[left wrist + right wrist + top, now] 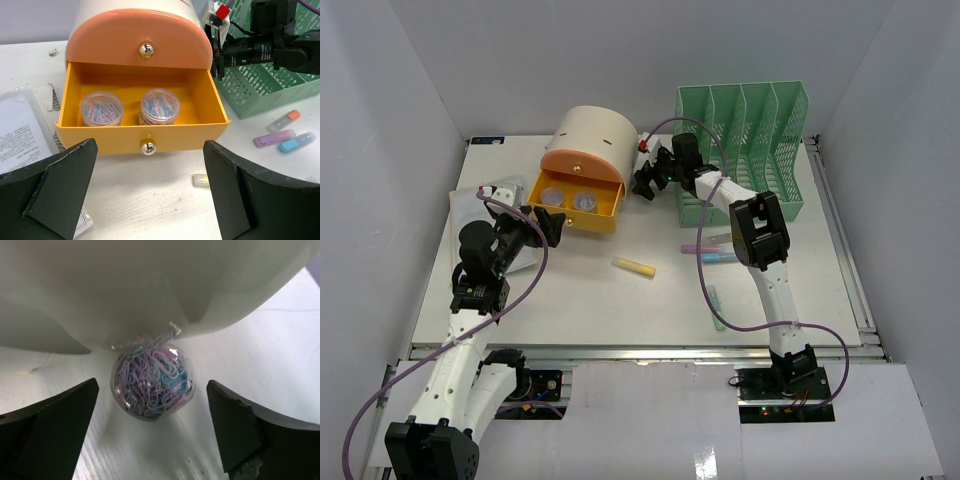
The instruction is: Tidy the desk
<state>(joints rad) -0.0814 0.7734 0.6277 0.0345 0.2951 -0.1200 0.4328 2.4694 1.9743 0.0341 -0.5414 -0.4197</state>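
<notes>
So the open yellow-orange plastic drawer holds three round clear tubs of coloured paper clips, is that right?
Not quite. The open yellow-orange plastic drawer holds two round clear tubs of coloured paper clips, not three: one on the left and one beside it. The left wrist view shows this.

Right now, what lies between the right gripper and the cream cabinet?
A clear round tub of coloured paper clips, against the cabinet's side, ahead of the open right gripper. The right wrist view shows it.
</notes>
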